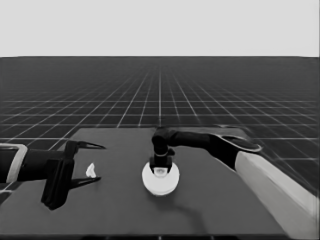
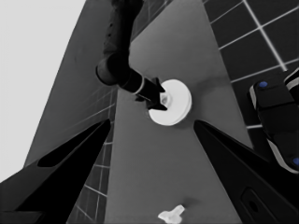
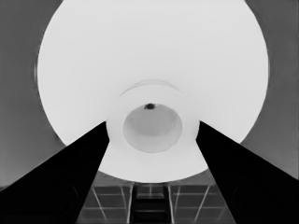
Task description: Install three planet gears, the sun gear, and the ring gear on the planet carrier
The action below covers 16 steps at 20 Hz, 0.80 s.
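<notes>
The right gripper [image 1: 161, 167] holds its jaws around the hub of the large white round disc [image 1: 160, 180]; it should lower it level. The left gripper [image 1: 87, 162] waits with open jaws.

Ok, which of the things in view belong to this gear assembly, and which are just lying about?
In the job: white flat round part with a raised central hub, mid-table; right gripper, directly over that hub.

Lying about: small thin white piece at the table's left end, unheld, under the parked, open left gripper.
</notes>
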{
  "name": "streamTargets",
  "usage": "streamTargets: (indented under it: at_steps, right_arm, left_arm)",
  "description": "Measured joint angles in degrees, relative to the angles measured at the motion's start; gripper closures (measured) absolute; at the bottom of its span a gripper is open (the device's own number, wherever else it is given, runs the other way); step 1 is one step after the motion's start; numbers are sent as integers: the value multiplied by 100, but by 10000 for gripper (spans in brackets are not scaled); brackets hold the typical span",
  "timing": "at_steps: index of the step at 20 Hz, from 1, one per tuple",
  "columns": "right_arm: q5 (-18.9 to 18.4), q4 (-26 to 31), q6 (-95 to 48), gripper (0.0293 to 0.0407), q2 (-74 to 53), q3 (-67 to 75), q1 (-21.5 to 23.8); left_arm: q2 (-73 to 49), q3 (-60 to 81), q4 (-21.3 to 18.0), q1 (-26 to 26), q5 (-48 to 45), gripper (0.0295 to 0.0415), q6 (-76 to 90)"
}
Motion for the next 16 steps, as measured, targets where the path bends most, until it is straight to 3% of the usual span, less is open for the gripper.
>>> streamTargets:
  at_steps: [16]
  right_arm:
    - [7,-16,520,351,-2,-17,-77]
  left_arm:
    - [0,0,0,0,0,326,0]
